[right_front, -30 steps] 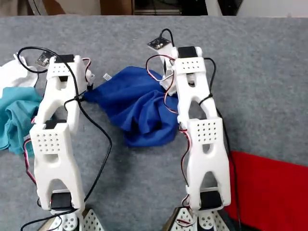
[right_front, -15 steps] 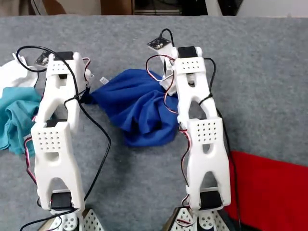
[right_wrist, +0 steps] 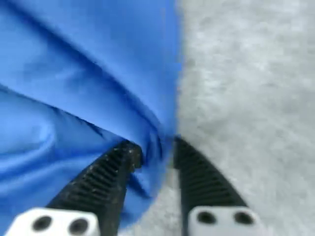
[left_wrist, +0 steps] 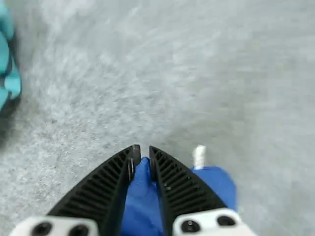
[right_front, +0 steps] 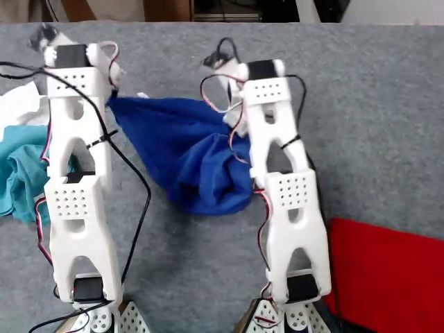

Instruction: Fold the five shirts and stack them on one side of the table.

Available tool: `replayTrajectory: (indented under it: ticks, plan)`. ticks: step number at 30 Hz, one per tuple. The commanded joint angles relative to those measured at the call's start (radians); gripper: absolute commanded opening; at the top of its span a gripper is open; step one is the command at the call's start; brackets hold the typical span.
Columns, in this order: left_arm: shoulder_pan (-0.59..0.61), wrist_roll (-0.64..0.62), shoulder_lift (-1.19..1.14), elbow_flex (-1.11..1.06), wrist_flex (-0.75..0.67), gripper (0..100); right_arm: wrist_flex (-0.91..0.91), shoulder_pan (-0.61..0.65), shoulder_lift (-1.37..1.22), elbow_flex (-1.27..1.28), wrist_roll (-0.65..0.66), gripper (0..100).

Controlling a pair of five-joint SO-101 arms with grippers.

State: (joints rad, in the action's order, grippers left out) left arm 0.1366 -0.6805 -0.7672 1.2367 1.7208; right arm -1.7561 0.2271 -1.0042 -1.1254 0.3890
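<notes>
A blue shirt (right_front: 187, 156) lies bunched between the two arms on the grey table (right_front: 374, 118). My left gripper (left_wrist: 141, 152) is shut on a corner of the blue shirt (left_wrist: 142, 196), where a white tag (left_wrist: 199, 156) sticks out. My right gripper (right_wrist: 156, 147) is opening at the opposite edge of the blue shirt (right_wrist: 74, 88). In the high view the left gripper (right_front: 111, 94) and right gripper (right_front: 229, 121) stand near the table's far part, with the cloth stretched between them. A teal shirt (right_front: 21, 170) and a white shirt (right_front: 17, 107) lie at the left edge, a red shirt (right_front: 388, 277) at the front right.
Black cables loop off both arms over the cloth and table. The teal shirt (left_wrist: 7, 73) lies just beside the left arm. Grey table stretches open at the far right and between the arm bases.
The left arm has moved toward the far side of the table, pulling the blue shirt with it. The left corner has shifted left and the cloth has stretched out.
</notes>
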Motion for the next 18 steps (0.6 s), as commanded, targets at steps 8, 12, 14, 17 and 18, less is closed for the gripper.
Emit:
replayTrajectory:
  ticks: [8,12,14,17,18]
  plan:
    - [0.002,0.161,0.148,0.413,0.041,2,-0.031,-0.068,0.518,0.177,-0.026,32.5]
    - [-0.008,0.238,0.295,0.272,0.041,2,-0.031,-0.042,0.657,0.403,-0.049,29.7]
    - [-0.017,0.282,0.383,0.167,0.041,2,-0.029,-0.025,0.725,0.538,-0.052,22.3]
    - [-0.025,0.434,0.535,-0.066,0.041,2,0.000,0.012,0.802,0.722,-0.046,1.3]
    - [-0.029,0.485,0.598,-0.170,0.041,2,0.015,0.027,0.819,0.774,-0.043,0.7]
